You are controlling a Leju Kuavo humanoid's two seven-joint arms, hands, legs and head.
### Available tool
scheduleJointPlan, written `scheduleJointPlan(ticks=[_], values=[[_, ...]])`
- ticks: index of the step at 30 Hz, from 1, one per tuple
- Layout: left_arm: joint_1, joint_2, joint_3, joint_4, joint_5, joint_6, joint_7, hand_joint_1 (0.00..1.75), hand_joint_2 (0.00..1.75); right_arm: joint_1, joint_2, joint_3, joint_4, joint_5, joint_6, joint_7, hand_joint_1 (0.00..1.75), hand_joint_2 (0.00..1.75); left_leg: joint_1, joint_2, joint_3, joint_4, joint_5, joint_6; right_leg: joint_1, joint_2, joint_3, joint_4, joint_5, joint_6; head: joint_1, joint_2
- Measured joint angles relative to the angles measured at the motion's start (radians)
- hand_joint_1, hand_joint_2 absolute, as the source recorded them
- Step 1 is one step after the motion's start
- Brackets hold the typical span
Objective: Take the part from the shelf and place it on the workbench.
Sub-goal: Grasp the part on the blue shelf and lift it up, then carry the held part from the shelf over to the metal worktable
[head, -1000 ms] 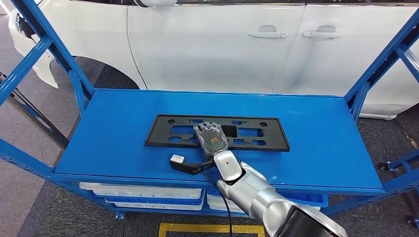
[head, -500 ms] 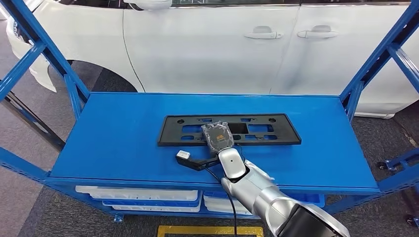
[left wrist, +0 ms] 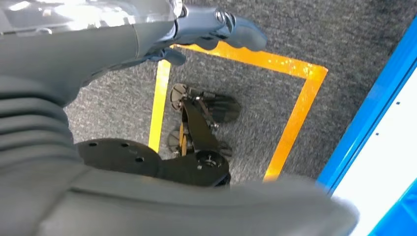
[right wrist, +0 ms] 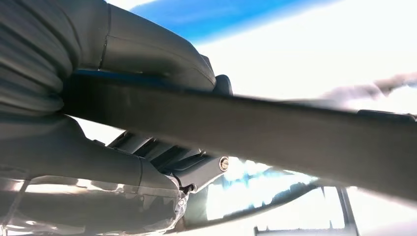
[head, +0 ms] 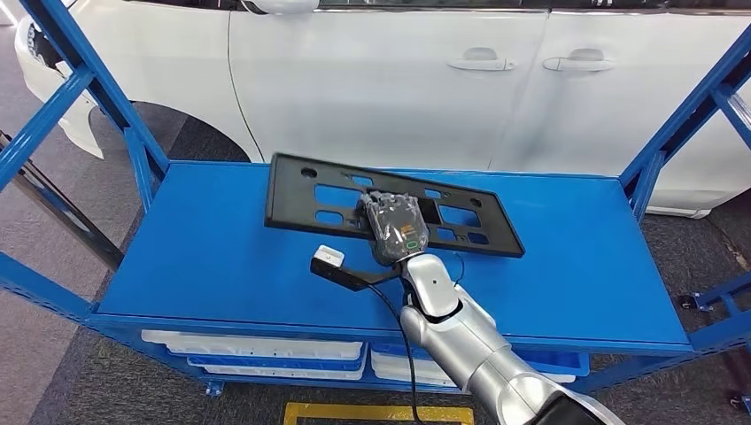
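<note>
The part is a long black plastic frame [head: 310, 190] with several cut-outs, lifted and tilted above the blue shelf top [head: 221, 257], its left end higher. My right hand [head: 396, 227] grips the frame near its middle, on its near edge. In the right wrist view the frame [right wrist: 295, 137] crosses as a dark bar clamped between the thumb and fingers [right wrist: 162, 59]. My left hand [left wrist: 211, 29] hangs over the floor, fingers loosely curled, holding nothing.
A white car [head: 398, 80] stands right behind the shelf. Blue uprights [head: 97, 80] rise at both ends of the shelf [head: 682, 106]. White trays [head: 257, 350] sit on the lower level. Yellow floor tape [left wrist: 295, 118] marks the grey carpet.
The frame lay flat on the shelf under my right hand; now the hand has raised it, left end tipped up and back towards the car. The camera shifted slightly.
</note>
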Motion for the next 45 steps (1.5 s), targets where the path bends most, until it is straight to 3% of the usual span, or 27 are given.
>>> scheduleJointPlan(ticks=[5,6,9,10,11,12,14,16,19,21,24,25,26,27,29,31,35,37,39,41,42,43,45], values=[[0.0,0.0,0.007,0.0,0.0,0.006,0.0,0.0,1.75,0.051,-0.032,-0.037,-0.207,-0.042,-0.001,-0.026,1.75,1.75,0.003,0.001,-0.009,0.023,-0.024,-0.028,0.003,0.0,0.01,-0.025,0.002,-0.028,-0.001,0.0],[0.0,0.0,0.009,0.0,0.0,0.006,0.0,0.0,1.75,0.057,-0.035,-0.04,-0.23,-0.044,-0.001,-0.027,1.75,1.75,0.004,0.001,-0.025,0.061,-0.047,-0.033,0.0,0.0,0.011,-0.027,0.003,-0.033,-0.001,0.0],[0.0,0.0,0.013,0.0,0.001,0.006,0.0,0.0,1.75,0.076,-0.044,-0.046,-0.283,-0.136,-0.017,-0.093,1.75,1.75,0.006,0.002,-0.118,0.255,-0.134,-0.04,0.003,0.0,0.012,-0.027,0.001,-0.04,-0.002,0.0],[0.0,0.0,0.015,0.0,0.003,0.005,0.0,0.0,1.75,0.089,-0.048,-0.048,-0.308,-0.23,-0.021,-0.151,1.75,1.75,0.006,0.002,-0.138,0.292,-0.139,-0.041,0.004,0.001,0.012,-0.026,0.0,-0.041,-0.001,0.0],[0.001,0.0,0.017,0.0,0.005,0.004,-0.003,0.0,1.75,0.104,-0.053,-0.051,-0.344,-0.353,-0.016,-0.22,1.75,1.75,0.006,0.002,-0.141,0.292,-0.126,-0.039,0.006,0.001,0.014,-0.025,-0.002,-0.041,-0.002,0.0],[0.001,0.0,0.019,0.0,0.008,0.002,-0.008,0.0,1.75,0.121,-0.059,-0.056,-0.397,-0.506,0.007,-0.298,1.75,1.75,0.005,0.002,-0.123,0.25,-0.094,-0.035,0.007,0.002,0.017,-0.025,-0.004,-0.041,-0.002,0.0],[0.001,0.0,0.024,0.0,0.017,-0.008,-0.02,0.0,1.75,0.155,-0.07,-0.067,-0.526,-0.831,0.1,-0.441,1.75,1.75,0.003,0.002,-0.056,0.109,-0.024,-0.022,0.01,0.003,0.024,-0.024,-0.01,-0.038,-0.001,0.0],[-0.001,0.001,0.034,0.0,0.036,-0.033,-0.037,0.0,1.75,0.185,-0.079,-0.077,-0.661,-1.1,0.229,-0.537,1.75,1.75,-0.004,0.001,-0.014,0.02,0.002,-0.011,0.011,0.003,0.025,-0.024,-0.013,-0.031,-0.001,0.0],[-0.002,-0.001,0.052,0.0,0.069,-0.07,-0.06,0.0,1.75,0.225,-0.091,-0.081,-0.831,-1.316,0.419,-0.572,1.75,1.75,-0.007,-0.001,-0.006,-0.001,0.001,0.0,0.009,0.003,0.025,-0.026,-0.014,-0.014,-0.001,0.0],[-0.003,-0.004,0.063,0.0,0.081,-0.078,-0.067,0.0,1.75,0.238,-0.104,-0.079,-0.905,-1.41,0.523,-0.575,1.75,1.75,-0.001,0.001,0.003,-0.016,0.008,0.011,0.009,0.003,0.014,0.007,-0.04,-0.004,0.0,0.0],[-0.008,-0.006,0.074,0.0,0.084,-0.078,-0.07,0.0,1.75,0.246,-0.137,-0.074,-0.973,-1.53,0.631,-0.588,1.75,1.75,0.0,0.002,0.007,-0.021,0.01,0.019,0.004,0.003,-0.067,0.183,-0.126,0.008,0.002,0.0],[-0.009,-0.006,0.076,0.0,0.083,-0.076,-0.07,0.0,1.75,0.25,-0.148,-0.073,-0.988,-1.563,0.657,-0.591,1.75,1.75,0.0,0.002,0.006,-0.02,0.009,0.019,0.003,0.003,-0.091,0.23,-0.139,0.011,0.002,0.0],[-0.009,-0.006,0.077,0.0,0.082,-0.074,-0.07,0.0,1.75,0.252,-0.157,-0.071,-1.001,-1.591,0.68,-0.592,1.75,1.75,0.0,0.002,0.006,-0.018,0.008,0.019,0.001,0.003,-0.099,0.244,-0.134,0.013,0.002,0.0],[-0.008,-0.006,0.078,0.0,0.08,-0.072,-0.07,0.0,1.75,0.254,-0.163,-0.07,-1.011,-1.611,0.697,-0.592,1.75,1.75,0.0,0.002,0.006,-0.015,0.007,0.018,-0.001,0.003,-0.087,0.218,-0.111,0.013,0.002,0.0],[-0.009,-0.007,0.079,0.0,0.076,-0.069,-0.07,0.0,1.75,0.255,-0.172,-0.067,-1.029,-1.631,0.715,-0.591,1.75,1.75,0.0,0.001,0.006,-0.007,0.002,0.012,-0.003,0.001,-0.023,0.087,-0.049,0.011,0.002,0.0],[-0.009,-0.008,0.08,0.0,0.071,-0.069,-0.072,0.0,1.75,0.259,-0.178,-0.064,-1.04,-1.631,0.723,-0.591,1.75,1.75,-0.003,-0.001,0.004,0.001,-0.003,0.003,-0.001,0.001,0.024,-0.008,-0.017,0.003,0.001,0.0],[-0.009,-0.009,0.079,0.0,0.061,-0.066,-0.073,0.0,1.75,0.274,-0.185,-0.056,-1.045,-1.597,0.742,-0.582,1.75,1.75,-0.002,0.0,0.0,0.01,-0.009,-0.019,0.002,0.002,0.025,-0.022,-0.005,-0.021,0.001,0.0],[-0.01,-0.009,0.079,0.0,0.06,-0.065,-0.072,0.0,1.75,0.274,-0.188,-0.052,-1.045,-1.583,0.748,-0.574,1.75,1.75,0.001,0.001,-0.02,0.062,-0.055,-0.028,-0.001,-0.002,0.021,-0.028,0.002,-0.033,-0.001,0.0],[-0.011,-0.009,0.079,0.0,0.06,-0.064,-0.068,0.0,1.75,0.269,-0.192,-0.048,-1.043,-1.585,0.75,-0.566,1.75,1.75,0.003,0.001,-0.066,0.188,-0.132,-0.035,0.001,-0.004,0.013,-0.028,0.008,-0.039,-0.001,0.0],[-0.011,-0.01,0.08,0.0,0.061,-0.06,-0.06,0.0,1.75,0.248,-0.207,-0.04,-1.031,-1.607,0.75,-0.556,1.75,1.75,0.004,0.001,-0.103,0.298,-0.18,-0.038,0.003,-0.006,0.002,-0.026,0.016,-0.04,-0.001,0.0],[-0.012,-0.01,0.08,0.0,0.061,-0.058,-0.054,0.0,1.75,0.231,-0.22,-0.036,-1.022,-1.623,0.749,-0.554,1.75,1.75,0.004,0.001,-0.098,0.303,-0.177,-0.038,0.003,-0.006,-0.005,-0.025,0.021,-0.039,-0.001,0.0],[-0.013,-0.009,0.081,0.0,0.062,-0.056,-0.048,0.0,1.75,0.213,-0.234,-0.033,-1.014,-1.637,0.747,-0.555,1.75,1.75,0.004,0.001,-0.074,0.266,-0.157,-0.035,0.004,-0.005,-0.011,-0.024,0.026,-0.037,-0.001,0.0],[-0.016,-0.009,0.084,0.0,0.066,-0.052,-0.036,0.0,1.75,0.18,-0.258,-0.03,-1.0,-1.653,0.742,-0.558,1.75,1.75,0.003,0.001,0.015,0.114,-0.1,-0.026,0.005,-0.005,-0.02,-0.022,0.035,-0.031,-0.001,0.0]])
